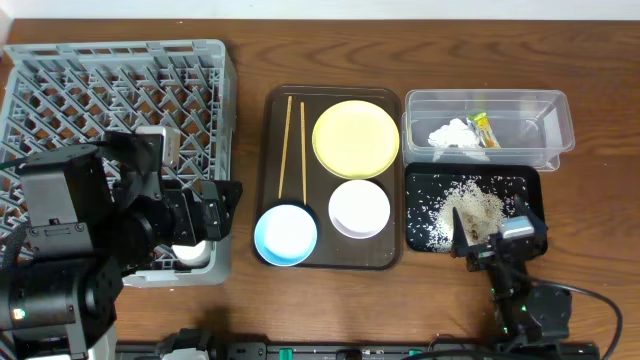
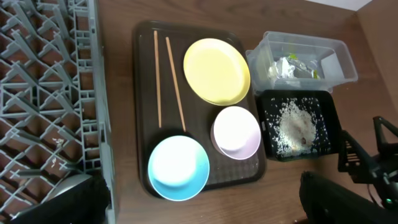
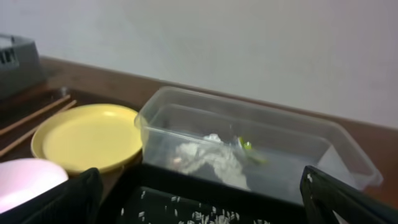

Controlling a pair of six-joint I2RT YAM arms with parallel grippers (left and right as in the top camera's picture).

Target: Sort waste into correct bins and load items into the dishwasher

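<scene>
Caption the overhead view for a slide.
Tissue and wrapper in the tub, rice on the black tray, dishes waiting on the brown tray.

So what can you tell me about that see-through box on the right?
The clear tub is a rectangular plastic box with rounded corners and a lipped rim, open-topped, upright on the wooden table. A crumpled white tissue and a small colourful wrapper lie inside. It sits behind the black tray of rice, beside the brown tray.

There are a grey lattice rack (image 1: 60,80), pale yellow plate (image 1: 356,138), light blue bowl (image 1: 286,234) and white bowl (image 1: 359,208).
</scene>
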